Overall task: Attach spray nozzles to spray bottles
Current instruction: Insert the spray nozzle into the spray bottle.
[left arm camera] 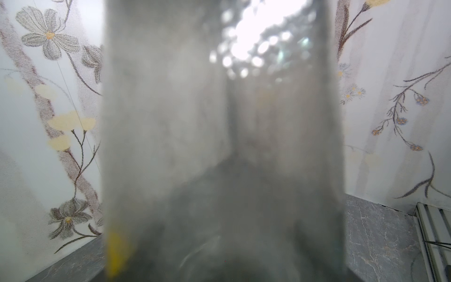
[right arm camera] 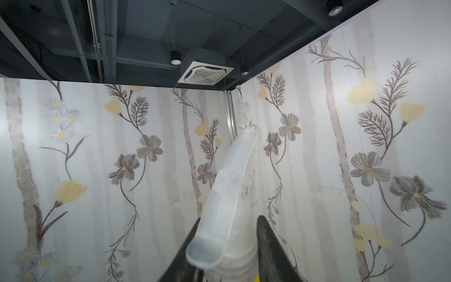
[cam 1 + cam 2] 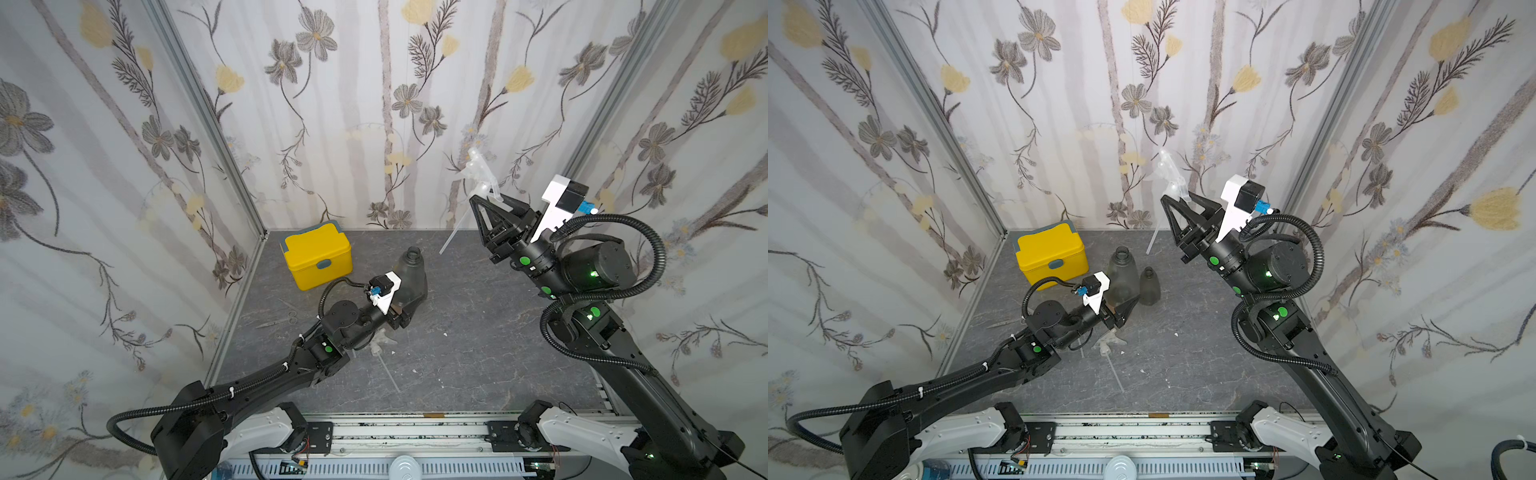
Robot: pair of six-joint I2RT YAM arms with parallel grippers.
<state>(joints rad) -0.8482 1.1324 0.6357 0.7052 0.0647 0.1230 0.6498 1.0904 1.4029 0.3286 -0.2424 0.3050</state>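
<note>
Nozzle [image 3: 478,172] grasped in right claw [image 3: 490,198], tube [image 3: 454,233] slanting downward; left claw [image 3: 1115,316] grips upright grey bottle [image 3: 1123,270].

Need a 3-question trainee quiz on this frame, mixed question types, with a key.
1. True or false: the clear nozzle in the right tool is already screwed onto a bottle.
2. What does the left tool grip? A) yellow box B) grey bottle C) scissors
3. Fill in: a second clear nozzle lies on the table beside the ___ arm.

Key:
1. False. It is held up in the air, away from any bottle.
2. B.
3. Left.
</note>
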